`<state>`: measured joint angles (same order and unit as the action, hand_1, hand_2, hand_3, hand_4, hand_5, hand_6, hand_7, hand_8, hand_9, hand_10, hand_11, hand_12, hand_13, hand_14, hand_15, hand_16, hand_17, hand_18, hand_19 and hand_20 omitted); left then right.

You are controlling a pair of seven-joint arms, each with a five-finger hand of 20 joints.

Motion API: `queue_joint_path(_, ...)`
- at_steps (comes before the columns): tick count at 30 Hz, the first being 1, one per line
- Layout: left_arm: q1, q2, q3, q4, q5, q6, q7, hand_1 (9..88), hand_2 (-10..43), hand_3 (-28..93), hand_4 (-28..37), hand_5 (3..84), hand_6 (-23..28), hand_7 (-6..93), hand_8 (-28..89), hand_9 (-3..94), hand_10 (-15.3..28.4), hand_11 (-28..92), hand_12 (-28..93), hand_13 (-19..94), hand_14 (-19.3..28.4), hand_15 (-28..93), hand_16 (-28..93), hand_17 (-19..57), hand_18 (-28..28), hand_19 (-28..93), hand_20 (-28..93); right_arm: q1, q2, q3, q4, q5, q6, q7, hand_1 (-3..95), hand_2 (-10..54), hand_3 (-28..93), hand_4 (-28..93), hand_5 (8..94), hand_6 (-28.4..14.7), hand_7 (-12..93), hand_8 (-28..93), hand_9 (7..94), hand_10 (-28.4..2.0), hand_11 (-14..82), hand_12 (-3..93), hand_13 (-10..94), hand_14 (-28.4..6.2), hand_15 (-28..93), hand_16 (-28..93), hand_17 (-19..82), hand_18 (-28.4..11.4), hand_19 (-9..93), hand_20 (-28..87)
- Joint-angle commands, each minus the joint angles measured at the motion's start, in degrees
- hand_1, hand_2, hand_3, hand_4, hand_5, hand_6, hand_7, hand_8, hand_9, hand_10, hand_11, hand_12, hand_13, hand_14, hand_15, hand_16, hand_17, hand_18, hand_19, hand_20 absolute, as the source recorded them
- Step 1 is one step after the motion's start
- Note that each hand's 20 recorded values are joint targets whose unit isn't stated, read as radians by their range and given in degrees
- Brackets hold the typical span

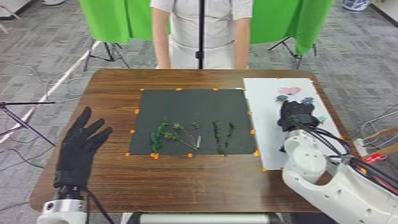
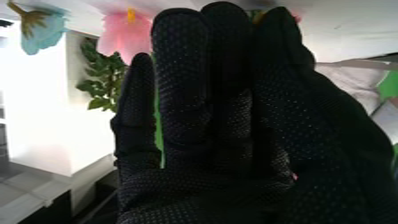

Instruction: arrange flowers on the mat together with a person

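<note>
Lying on dark mat point(image 1: 191, 105): green stems point(image 1: 159, 136)

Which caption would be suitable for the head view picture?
Right hand over the white sheet with flowers, left hand beside the dark mat with green stems.

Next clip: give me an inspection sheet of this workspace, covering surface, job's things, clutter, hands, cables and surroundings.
Surface: brown wooden table with a dark mat and, to its right, a white mat.
Job's things: green sprigs on the near half of the dark mat; a pink flower and blue flowers on the white mat.
Clutter: bits of orange tape along the mats' edges.
Hands: left hand open, left of the dark mat; right hand at the white mat, near the flowers.
Cables: dark cables along the right arm.
Surroundings: green cloth beyond the table, grey floor around it.
</note>
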<state>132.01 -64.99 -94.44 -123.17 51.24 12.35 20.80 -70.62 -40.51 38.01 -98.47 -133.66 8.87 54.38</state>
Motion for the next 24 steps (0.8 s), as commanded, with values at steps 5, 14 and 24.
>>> queue_joint_path(5, 2.5, -1.01, -2.53, -0.86, -0.03, 0.44, -0.14, 20.2, 4.9, 76, -28.3, 26.9, 0.2, 10.6, -10, 30.8, 14.4, 14, 11, 26, 20.5, 30, -4, -7.6, 25.5, 53, 7, 2.2, -5.6, -1.9, -10.6, -2.1, 7.8, -8.6, 60.9, -9.5, 61, -28, 80.0, 4.1, 24, 1, 90.4, -3.9, 13.0, 39.6, 78, -1.4, 46, 32, 24, -17.5, 71, 33)
queue_joint_path(14, -0.4, 0.5, -4.35, -1.5, 0.81, -0.07, 0.12, 20.1, 4.7, 76, -28.3, 26.9, 0.1, 10.2, -9, 30.8, 14.4, 13, 11, 26, 20.6, 30, -4, -7.3, 25.8, 53, 8, 18.3, -22.6, -16.3, -5.3, 5.0, 7.3, -22.0, 59.8, -9.5, 63, -28, 79.1, 3.8, 25, 2, 89.8, -4.1, 13.6, 40.5, 77, -1.5, 48, 33, 23, -16.9, 70, 33)
queue_joint_path(24, -10.2, 5.45, -4.02, 2.49, -1.15, 1.1, -1.59, 20.1, 4.8, 76, -28.3, 26.9, 0.1, 10.2, -9, 30.9, 14.3, 13, 11, 26, 20.6, 30, -4, -7.2, 26.0, 53, 8, 34.2, -31.8, -35.4, 6.8, 14.2, 13.0, -23.1, 59.1, -9.5, 62, -28, 77.5, 4.8, 26, 1, 88.0, -3.7, 14.6, 40.5, 75, -1.8, 49, 32, 22, -16.4, 69, 34)
